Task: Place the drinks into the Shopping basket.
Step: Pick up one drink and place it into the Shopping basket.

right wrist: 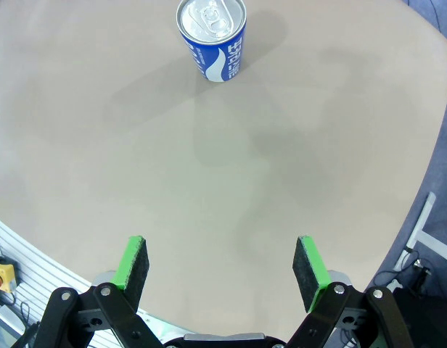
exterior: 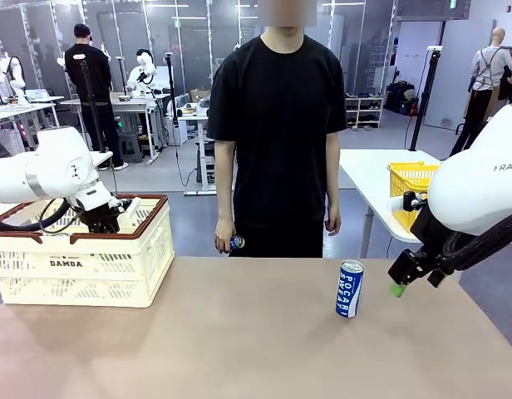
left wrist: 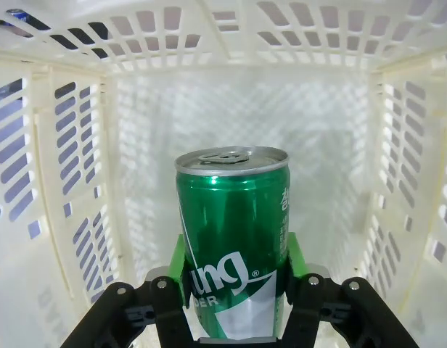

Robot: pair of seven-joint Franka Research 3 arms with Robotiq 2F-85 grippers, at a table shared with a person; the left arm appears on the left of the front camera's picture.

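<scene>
Hanging inside the basket, the left fingers clench a green can above its floor; released this high, it could bounce and tip. The right fingers stand spread over the tabletop, the blue can upright nearby.

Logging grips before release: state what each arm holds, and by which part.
Left jaws clamp the green can by its side wall, nearer the base. Right jaws open, empty; the blue can stands free.
</scene>
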